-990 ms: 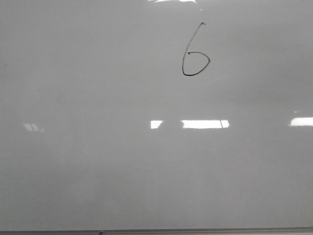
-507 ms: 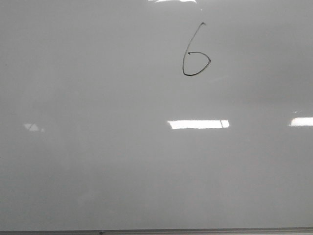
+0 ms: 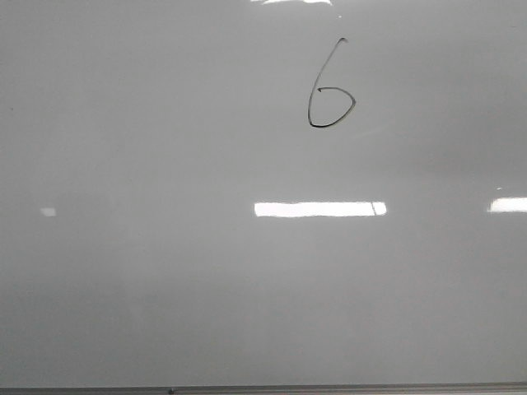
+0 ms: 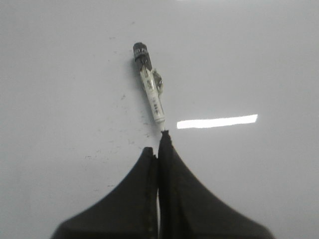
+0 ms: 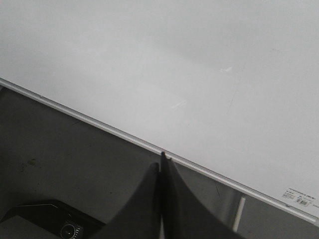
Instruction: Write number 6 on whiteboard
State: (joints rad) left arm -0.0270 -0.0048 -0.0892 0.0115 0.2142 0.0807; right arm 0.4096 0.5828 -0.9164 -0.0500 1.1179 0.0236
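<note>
The number 6 (image 3: 329,95), thin and black, stands on the whiteboard (image 3: 165,288) at the upper right of centre in the front view. No arm shows in that view. In the left wrist view my left gripper (image 4: 159,142) is shut, with no gap between the jaws, over the whiteboard (image 4: 259,189). A white marker with a dark far end (image 4: 149,84) lies on the board just beyond the fingertips. Its near end is right at one tip, and I cannot tell whether it touches. My right gripper (image 5: 162,159) is shut and empty over the board's metal edge strip (image 5: 99,124).
Bright rectangular light reflections (image 3: 319,209) lie across the board. The board's metal edge (image 3: 329,388) runs along the bottom of the front view. Beside the board is a dark table surface (image 5: 60,164) with a black device (image 5: 50,219) and a thin white rod (image 5: 239,214).
The bright reflection in the middle of the front view has grown wider to the left. The 6 and the board have not changed.
</note>
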